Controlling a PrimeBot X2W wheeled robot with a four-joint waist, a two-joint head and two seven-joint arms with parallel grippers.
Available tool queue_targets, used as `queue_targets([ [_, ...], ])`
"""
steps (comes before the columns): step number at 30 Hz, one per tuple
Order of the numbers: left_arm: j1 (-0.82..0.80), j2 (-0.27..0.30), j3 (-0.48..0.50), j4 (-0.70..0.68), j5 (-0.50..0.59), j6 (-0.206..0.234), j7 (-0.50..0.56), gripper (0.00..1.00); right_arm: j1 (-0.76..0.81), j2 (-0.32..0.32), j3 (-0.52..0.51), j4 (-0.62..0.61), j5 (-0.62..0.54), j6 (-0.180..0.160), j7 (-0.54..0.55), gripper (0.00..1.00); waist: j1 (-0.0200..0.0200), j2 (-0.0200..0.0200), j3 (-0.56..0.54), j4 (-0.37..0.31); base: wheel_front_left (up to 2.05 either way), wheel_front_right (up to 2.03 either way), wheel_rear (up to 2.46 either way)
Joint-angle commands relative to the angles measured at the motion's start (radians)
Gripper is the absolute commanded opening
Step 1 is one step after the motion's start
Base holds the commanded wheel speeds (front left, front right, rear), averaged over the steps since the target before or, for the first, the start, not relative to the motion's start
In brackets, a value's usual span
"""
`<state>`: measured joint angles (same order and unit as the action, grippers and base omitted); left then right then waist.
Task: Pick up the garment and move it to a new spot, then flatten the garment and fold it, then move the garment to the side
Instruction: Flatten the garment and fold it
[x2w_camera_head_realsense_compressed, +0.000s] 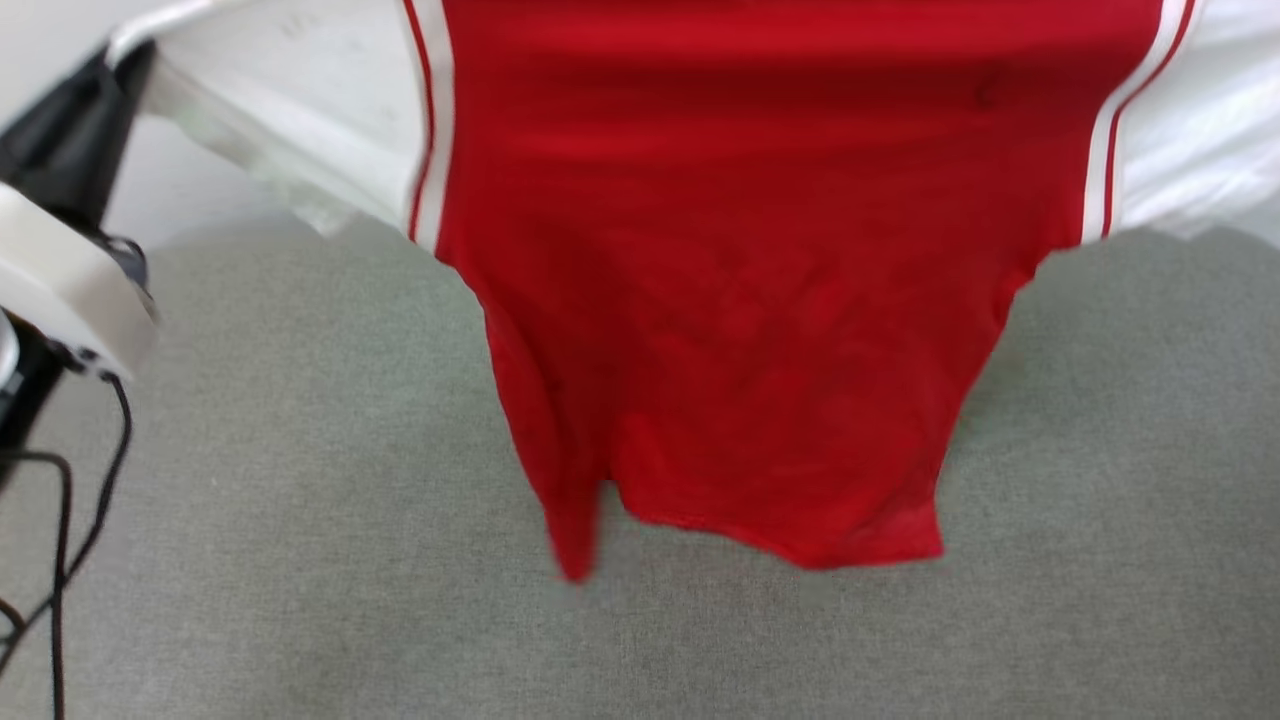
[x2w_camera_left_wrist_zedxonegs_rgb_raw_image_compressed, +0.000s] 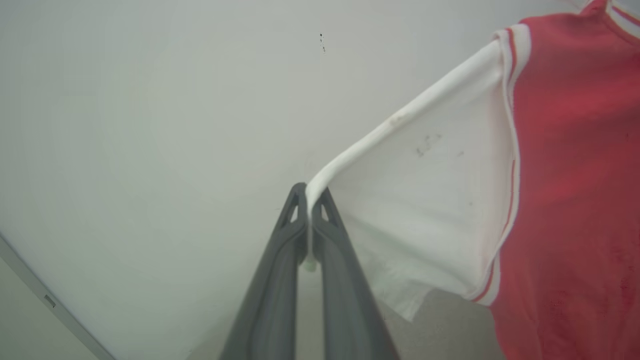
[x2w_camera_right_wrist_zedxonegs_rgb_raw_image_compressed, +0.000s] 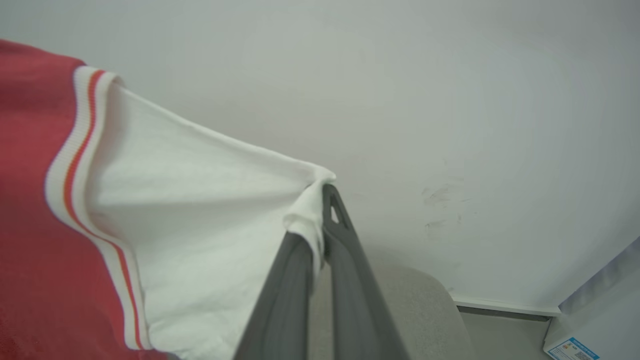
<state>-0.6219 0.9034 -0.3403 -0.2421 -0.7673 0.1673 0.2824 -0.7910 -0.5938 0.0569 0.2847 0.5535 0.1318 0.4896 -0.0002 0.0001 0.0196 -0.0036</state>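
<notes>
the garment (x2w_camera_head_realsense_compressed: 740, 300) hangs in the air, stretched wide between the two arms, with its red body toward the head camera and its hem (x2w_camera_head_realsense_compressed: 780, 540) low over the grey padded surface (x2w_camera_head_realsense_compressed: 250, 500); i cannot tell if the hem touches it. the left claw (x2w_camera_left_wrist_zedxonegs_rgb_raw_image_compressed: 309, 200) is pressed together on the outer edge of the white left sleeve (x2w_camera_left_wrist_zedxonegs_rgb_raw_image_compressed: 425, 200). the right claw (x2w_camera_right_wrist_zedxonegs_rgb_raw_image_compressed: 316, 207) pinches the edge of the right sleeve (x2w_camera_right_wrist_zedxonegs_rgb_raw_image_compressed: 200, 225) in the same way, with a small bunch of cloth between its fingers. i judge this is the carrying step, before the laying down. the risk is in the grips: each holds only a thin bit of sleeve edge, so a quick swing, or arms pulling too far apart, could draw the cloth out of one claw, and the garment would drop on that side and crumple. also, if it is lowered straight down, the body may fold under itself and the flattening becomes harder.
</notes>
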Motion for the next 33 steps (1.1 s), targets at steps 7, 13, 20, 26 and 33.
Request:
queue_targets([
  [7,-0.171,0.019,0.025,0.100,0.021,-0.061,-0.004,0.00,-0.151,-0.021,0.005,0.002,-0.041,-0.002,-0.002,0.00,0.0002,-0.0001,0.134,0.004,0.00,0.00,0.00],
  [13,-0.337,0.008,0.016,0.203,0.058,-0.110,-0.007,0.00,-0.298,-0.023,0.004,0.044,-0.082,-0.002,-0.027,0.00,0.0002,-0.0001,0.252,0.014,0.00,0.00,0.00],
  [20,-0.593,-0.040,0.000,0.398,0.133,-0.167,-0.069,0.00,-0.535,0.019,-0.011,0.163,-0.159,-0.003,-0.113,0.00,0.0002,-0.0001,0.423,0.017,0.00,0.00,0.00],
  [26,-0.823,-0.108,-0.023,0.567,0.207,-0.199,-0.158,0.00,-0.741,0.066,-0.066,0.288,-0.242,-0.003,-0.237,0.00,0.0002,-0.0001,0.538,0.023,0.00,0.00,0.00],
  [33,-1.041,-0.197,-0.052,0.770,0.271,-0.221,-0.288,0.00,-0.931,0.116,-0.121,0.439,-0.352,-0.004,-0.392,0.00,0.0002,-0.0001,0.626,0.033,0.00,0.00,0.00],
])
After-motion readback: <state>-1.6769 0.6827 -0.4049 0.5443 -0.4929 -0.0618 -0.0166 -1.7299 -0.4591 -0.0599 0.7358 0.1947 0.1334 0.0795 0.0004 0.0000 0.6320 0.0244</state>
